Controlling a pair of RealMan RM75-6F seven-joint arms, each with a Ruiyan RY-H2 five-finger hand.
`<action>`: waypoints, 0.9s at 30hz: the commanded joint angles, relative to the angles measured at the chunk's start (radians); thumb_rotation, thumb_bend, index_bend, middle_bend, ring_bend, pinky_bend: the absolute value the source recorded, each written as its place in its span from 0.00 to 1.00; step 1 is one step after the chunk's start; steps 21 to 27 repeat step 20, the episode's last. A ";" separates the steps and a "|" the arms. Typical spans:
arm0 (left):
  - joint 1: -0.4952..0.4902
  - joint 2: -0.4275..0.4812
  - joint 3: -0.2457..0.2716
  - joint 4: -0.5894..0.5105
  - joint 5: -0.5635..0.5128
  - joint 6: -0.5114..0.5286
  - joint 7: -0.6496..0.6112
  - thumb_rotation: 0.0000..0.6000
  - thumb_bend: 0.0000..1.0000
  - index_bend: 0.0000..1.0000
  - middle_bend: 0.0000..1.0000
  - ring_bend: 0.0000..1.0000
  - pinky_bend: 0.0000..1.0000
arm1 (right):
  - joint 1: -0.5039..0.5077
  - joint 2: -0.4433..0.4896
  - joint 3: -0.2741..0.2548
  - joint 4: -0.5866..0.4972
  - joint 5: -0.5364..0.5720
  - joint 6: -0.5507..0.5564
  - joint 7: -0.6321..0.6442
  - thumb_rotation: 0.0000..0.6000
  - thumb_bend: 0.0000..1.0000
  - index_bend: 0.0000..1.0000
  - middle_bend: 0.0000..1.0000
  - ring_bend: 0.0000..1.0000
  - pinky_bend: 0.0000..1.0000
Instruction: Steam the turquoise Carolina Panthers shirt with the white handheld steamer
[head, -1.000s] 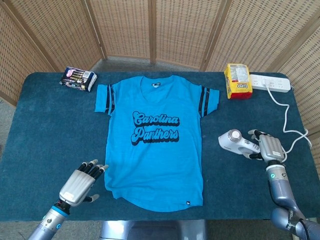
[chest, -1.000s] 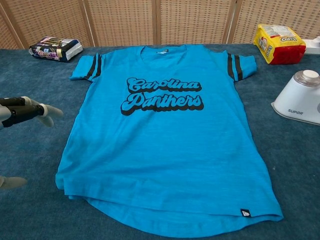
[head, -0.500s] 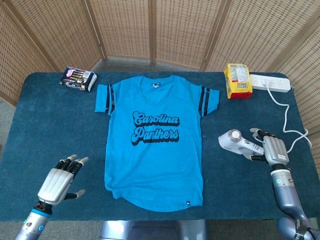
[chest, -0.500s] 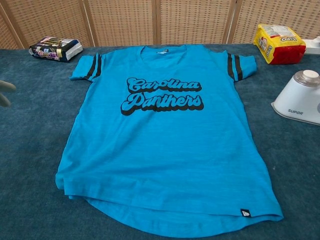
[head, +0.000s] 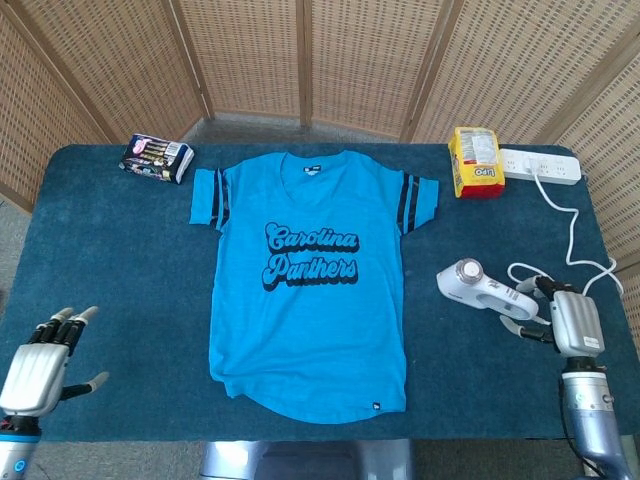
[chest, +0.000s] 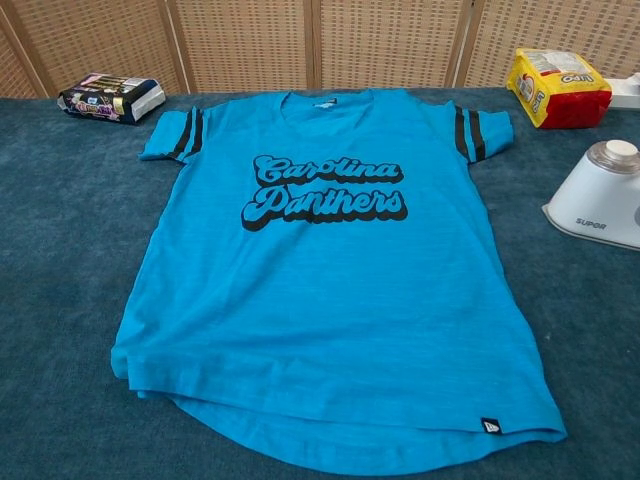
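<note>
Both robot hands have drawn back from the flat-lying shirt (head: 308, 290): left robot hand (head: 38, 362) open far left, right robot hand (head: 572, 322) open, released beside the steamer (head: 485, 290) resting right of the shirt, so steaming looks finished or paused.

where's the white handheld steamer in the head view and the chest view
Head view: the white handheld steamer lies on the blue tablecloth to the right of the turquoise Carolina Panthers shirt, just left of the right hand.
Chest view: the steamer sits at the right edge, partly cut off, beside the shirt.
Shared landmark: the yellow snack packet, behind the steamer in both views.
</note>
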 joint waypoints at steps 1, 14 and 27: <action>0.030 0.009 -0.006 0.038 -0.004 0.034 -0.043 0.73 0.10 0.18 0.26 0.14 0.24 | -0.041 -0.005 -0.023 0.004 -0.016 0.062 -0.053 0.76 0.22 0.47 0.47 0.46 0.45; 0.090 0.012 -0.019 0.089 -0.003 0.080 -0.125 0.73 0.11 0.24 0.28 0.14 0.24 | -0.115 0.038 -0.052 -0.054 -0.042 0.126 -0.048 0.76 0.22 0.50 0.47 0.46 0.44; 0.088 0.017 -0.025 0.079 -0.002 0.059 -0.115 0.74 0.11 0.24 0.28 0.14 0.24 | -0.121 0.013 -0.039 -0.015 -0.066 0.163 -0.049 0.76 0.22 0.51 0.48 0.46 0.44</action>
